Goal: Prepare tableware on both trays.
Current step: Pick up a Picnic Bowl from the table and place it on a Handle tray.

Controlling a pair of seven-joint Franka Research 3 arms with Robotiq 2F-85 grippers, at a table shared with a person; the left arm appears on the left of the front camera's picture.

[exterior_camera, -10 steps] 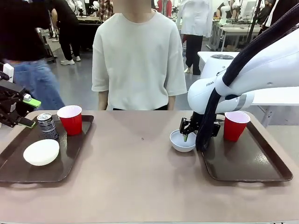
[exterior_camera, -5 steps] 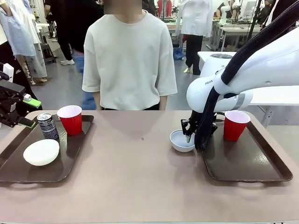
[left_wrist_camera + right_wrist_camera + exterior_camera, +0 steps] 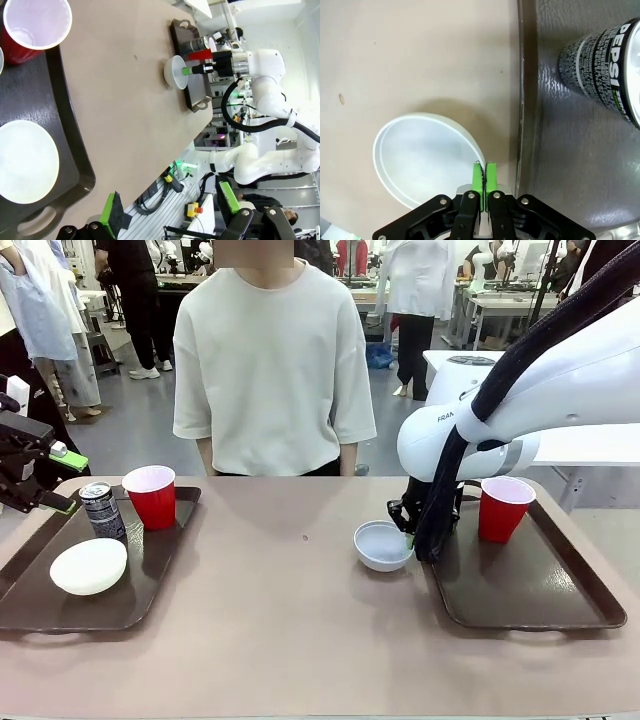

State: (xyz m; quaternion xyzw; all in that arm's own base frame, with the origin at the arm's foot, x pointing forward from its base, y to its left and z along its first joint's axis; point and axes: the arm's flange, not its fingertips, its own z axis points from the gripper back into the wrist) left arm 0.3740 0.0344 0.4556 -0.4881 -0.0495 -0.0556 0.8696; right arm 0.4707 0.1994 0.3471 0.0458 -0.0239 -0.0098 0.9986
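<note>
The left tray [image 3: 150,560] holds a white bowl [image 3: 88,566], a dark can [image 3: 101,510] and a red cup [image 3: 151,496]. Beyond its far left corner my left gripper [image 3: 62,482] hangs open and holds nothing. A second red cup [image 3: 503,508] stands on the right tray [image 3: 520,580], along with a second can [image 3: 600,65]. Just left of that tray's rim, my right gripper [image 3: 485,175] is shut on the right rim of the second white bowl [image 3: 420,155], which appears tilted over the table [image 3: 383,545].
A person in a pale T-shirt [image 3: 270,370] stands at the far side, with no hands over the table. The tabletop [image 3: 270,620] between the trays is bare except for the bowl in my right gripper. My right arm's black cable [image 3: 440,500] hangs over the right tray's left end.
The bowl in my right gripper has shifted a little left and tipped more open toward the camera. The person has stepped slightly left. The left arm has not moved.
</note>
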